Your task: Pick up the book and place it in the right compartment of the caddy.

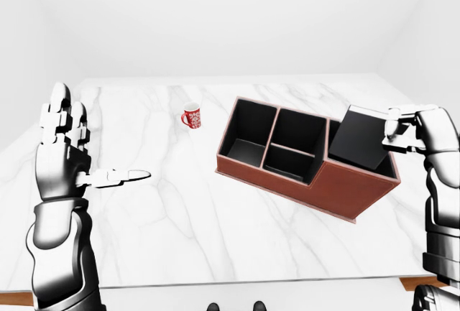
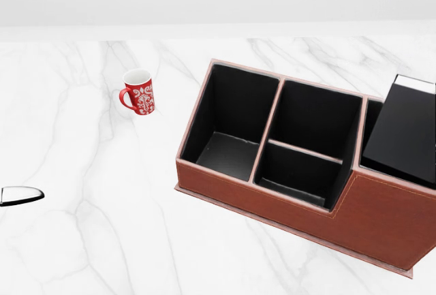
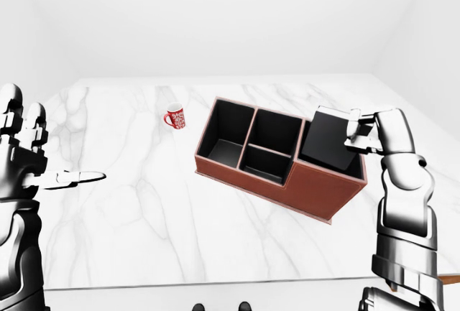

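Note:
The black book (image 1: 361,138) is tilted, with its lower end inside the right compartment of the brown caddy (image 1: 352,189) and its upper end sticking above the rim. My right hand (image 1: 406,130) is shut on the book's upper right corner. In the head view the book (image 2: 405,128) shows at the right edge, and the hand itself is out of that frame. My left hand (image 1: 79,154) is raised at the left, away from the caddy, open with fingers up and thumb pointing right. The caddy's left and two middle compartments hold nothing.
A red mug with a white pattern (image 2: 138,92) stands on the white marble table (image 1: 180,217), to the upper left of the caddy. The table's near edge (image 1: 237,281) runs along the bottom of the left-eye view. My left thumb tip (image 2: 20,195) enters the head view at its left edge.

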You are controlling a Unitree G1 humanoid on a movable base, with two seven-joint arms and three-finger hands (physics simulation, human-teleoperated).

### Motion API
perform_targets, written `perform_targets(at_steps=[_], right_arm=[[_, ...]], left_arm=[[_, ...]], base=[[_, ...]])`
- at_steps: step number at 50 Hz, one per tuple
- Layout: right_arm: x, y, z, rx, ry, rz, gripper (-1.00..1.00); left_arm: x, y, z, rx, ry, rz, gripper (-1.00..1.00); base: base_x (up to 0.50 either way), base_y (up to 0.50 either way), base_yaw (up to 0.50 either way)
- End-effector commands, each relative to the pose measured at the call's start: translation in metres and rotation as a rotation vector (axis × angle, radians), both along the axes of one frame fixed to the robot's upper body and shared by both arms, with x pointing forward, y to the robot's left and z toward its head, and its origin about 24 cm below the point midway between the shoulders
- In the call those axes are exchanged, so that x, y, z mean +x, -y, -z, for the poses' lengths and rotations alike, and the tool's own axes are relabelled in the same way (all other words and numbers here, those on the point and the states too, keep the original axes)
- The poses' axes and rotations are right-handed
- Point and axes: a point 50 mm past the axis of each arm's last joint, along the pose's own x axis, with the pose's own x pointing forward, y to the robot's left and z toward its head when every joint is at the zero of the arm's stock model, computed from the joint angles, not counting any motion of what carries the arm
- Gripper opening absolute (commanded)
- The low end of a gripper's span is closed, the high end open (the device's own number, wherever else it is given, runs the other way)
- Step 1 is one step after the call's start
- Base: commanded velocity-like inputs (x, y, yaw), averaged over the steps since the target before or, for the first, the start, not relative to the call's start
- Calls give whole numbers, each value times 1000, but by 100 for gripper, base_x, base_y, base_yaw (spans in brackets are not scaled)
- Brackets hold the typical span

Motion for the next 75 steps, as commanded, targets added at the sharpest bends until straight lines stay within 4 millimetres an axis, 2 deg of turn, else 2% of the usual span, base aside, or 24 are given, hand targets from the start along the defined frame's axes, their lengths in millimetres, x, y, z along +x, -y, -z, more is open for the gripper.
perform_targets(at_steps=[1, 41, 59, 75], right_arm=[[-1, 0, -6, -11, 30, 19, -100], [5, 0, 2, 10, 3, 20, -100], [11, -1, -11, 3, 35, 13, -100], [12, -1, 3, 29, -4, 21, -100]], left_arm=[[0, 0, 0, 2, 2, 1, 100], [-1, 1, -1, 3, 5, 3, 100], [0, 1, 0, 2, -1, 2, 100], [0, 1, -1, 4, 3, 2, 100]], base=[[0, 0, 0], [0, 0, 0], [0, 0, 0], [0, 0, 0]])
